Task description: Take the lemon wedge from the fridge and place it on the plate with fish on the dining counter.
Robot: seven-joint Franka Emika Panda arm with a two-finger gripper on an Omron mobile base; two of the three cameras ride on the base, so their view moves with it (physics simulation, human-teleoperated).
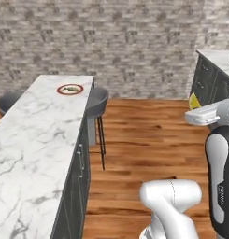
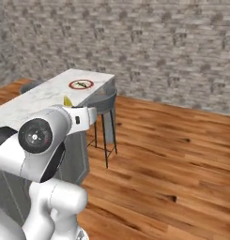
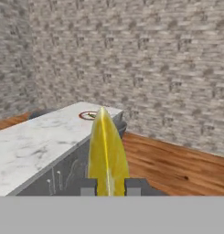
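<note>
The bright yellow lemon wedge (image 3: pixel 106 153) stands upright between my two dark fingertips, with my gripper (image 3: pixel 110 186) shut on it. A sliver of the lemon wedge (image 1: pixel 194 101) peeks out above my white hand at the right, and the lemon wedge (image 2: pixel 67 101) also pokes up behind my forearm. The plate with fish (image 1: pixel 70 89), white with a red rim, lies at the far end of the dining counter (image 1: pixel 27 140). That plate with fish (image 2: pixel 81 84) and the plate with fish (image 3: pixel 88 115) sit well ahead of my hand. The fridge is out of view.
A grey stool (image 1: pixel 97 103) stands at the counter's far right side, over the wooden floor (image 1: pixel 144 140). Another grey seat (image 1: pixel 7 100) sits at the counter's left. Grey cabinets under a marble worktop (image 1: pixel 214 79) stand at the right. A brick wall (image 1: pixel 116 37) closes the back.
</note>
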